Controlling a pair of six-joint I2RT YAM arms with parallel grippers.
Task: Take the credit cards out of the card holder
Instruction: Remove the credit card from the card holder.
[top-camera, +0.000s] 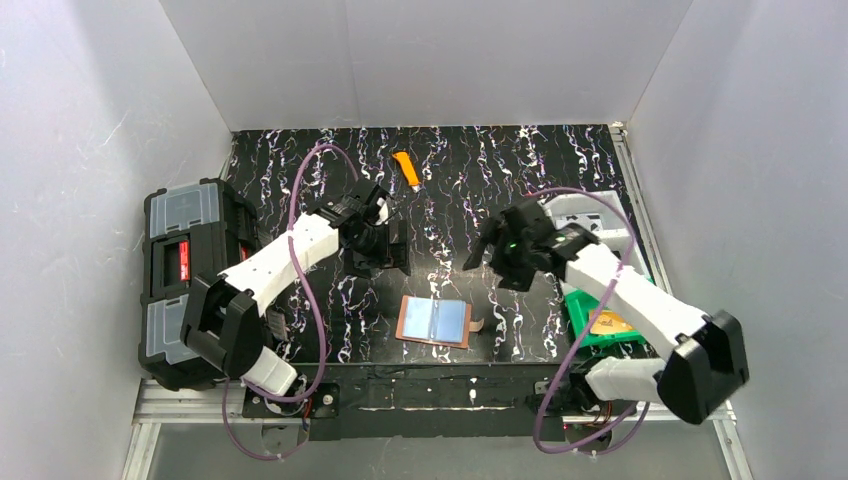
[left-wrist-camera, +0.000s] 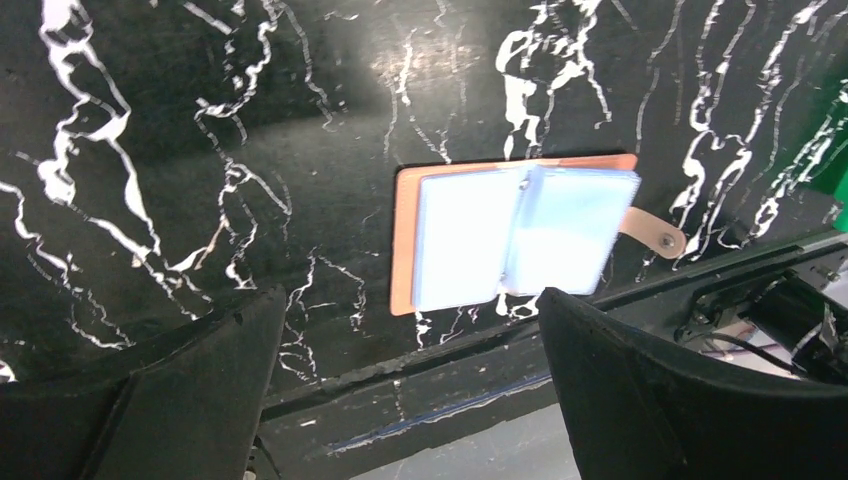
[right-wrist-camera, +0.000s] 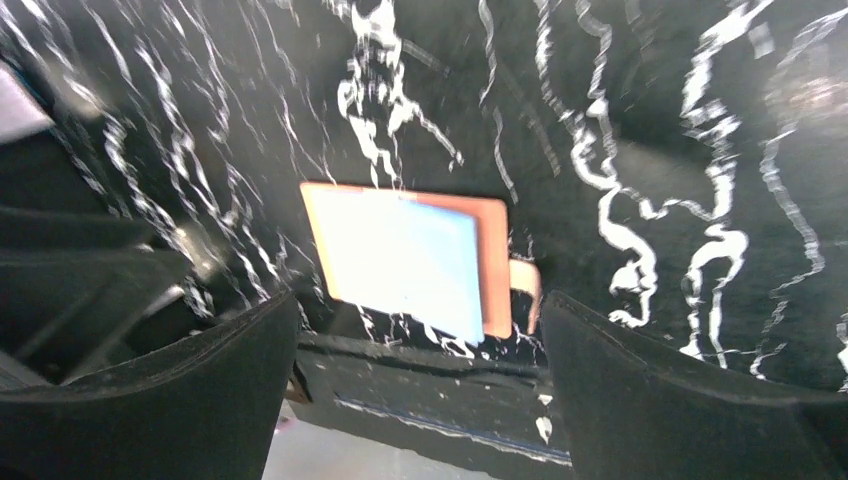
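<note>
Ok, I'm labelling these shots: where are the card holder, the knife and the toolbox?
card holder (top-camera: 435, 322), top view, open pale-blue pages.
knife (top-camera: 406, 169), top view, orange handle.
toolbox (top-camera: 185, 265), top view, middle of lid.

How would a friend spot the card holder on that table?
On the black, white-veined table, look at the middle of its near edge. The card holder lies there flat and open like a small book. Unlike the slim orange knife farther back and the bulky black toolbox at left, it shows pale blue pages inside a tan cover with a side tab.
</note>
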